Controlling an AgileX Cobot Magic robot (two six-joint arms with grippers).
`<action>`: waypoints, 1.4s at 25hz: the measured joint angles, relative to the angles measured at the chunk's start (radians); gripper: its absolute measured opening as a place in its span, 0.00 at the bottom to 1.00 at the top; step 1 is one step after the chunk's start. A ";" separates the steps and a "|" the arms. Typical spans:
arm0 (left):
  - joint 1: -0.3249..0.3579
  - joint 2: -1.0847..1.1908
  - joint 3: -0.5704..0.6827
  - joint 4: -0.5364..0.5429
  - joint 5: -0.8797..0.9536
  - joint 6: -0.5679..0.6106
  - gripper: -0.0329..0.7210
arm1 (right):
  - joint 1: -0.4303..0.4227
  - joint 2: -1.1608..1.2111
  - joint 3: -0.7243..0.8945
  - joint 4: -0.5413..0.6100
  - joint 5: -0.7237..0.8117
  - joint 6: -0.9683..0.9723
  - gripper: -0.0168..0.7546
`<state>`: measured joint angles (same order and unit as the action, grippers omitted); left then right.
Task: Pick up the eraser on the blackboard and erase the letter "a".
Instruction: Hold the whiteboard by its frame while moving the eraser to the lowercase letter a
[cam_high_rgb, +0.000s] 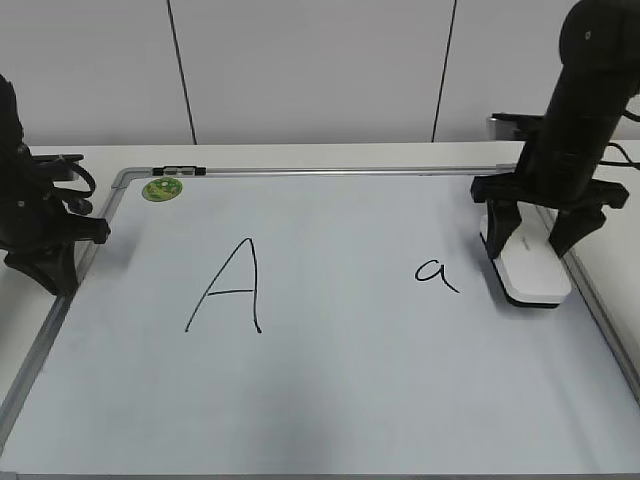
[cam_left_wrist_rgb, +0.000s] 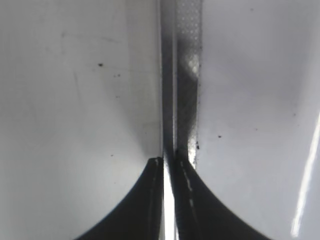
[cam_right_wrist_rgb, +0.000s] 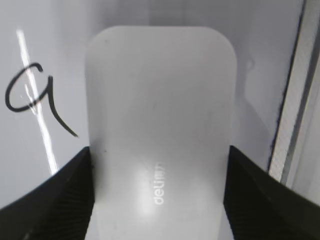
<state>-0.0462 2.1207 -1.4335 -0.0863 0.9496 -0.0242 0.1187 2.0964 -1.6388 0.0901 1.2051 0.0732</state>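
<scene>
The white eraser (cam_high_rgb: 530, 270) lies flat on the blackboard (cam_high_rgb: 350, 380) near its right edge. My right gripper (cam_high_rgb: 530, 245) is down over the eraser's far end. In the right wrist view the eraser (cam_right_wrist_rgb: 160, 100) fills the space between the two fingers (cam_right_wrist_rgb: 159, 149), and both fingers meet its long sides with no gap. The small letter "a" (cam_high_rgb: 435, 272) is just left of the eraser and also shows in the right wrist view (cam_right_wrist_rgb: 30, 95). My left gripper (cam_high_rgb: 50, 265) is shut and empty over the board's left frame (cam_left_wrist_rgb: 187, 75).
A large capital "A" (cam_high_rgb: 230, 285) is drawn left of centre. A round green magnet (cam_high_rgb: 161, 188) sits in the board's far left corner, with a small dark clip (cam_high_rgb: 180, 171) on the top frame beside it. The board's right frame (cam_right_wrist_rgb: 295, 100) runs close to the eraser.
</scene>
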 joint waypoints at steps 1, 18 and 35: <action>0.000 0.000 0.000 0.000 0.002 0.000 0.09 | 0.002 0.014 -0.019 0.000 0.000 0.000 0.70; 0.001 0.000 0.000 0.000 0.002 0.000 0.09 | 0.108 0.181 -0.181 -0.043 0.051 0.001 0.70; 0.001 0.000 0.000 0.000 0.004 0.000 0.09 | 0.303 0.188 -0.189 0.036 0.038 -0.034 0.70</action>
<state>-0.0455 2.1207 -1.4339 -0.0863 0.9535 -0.0242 0.4216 2.2847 -1.8280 0.1261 1.2427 0.0390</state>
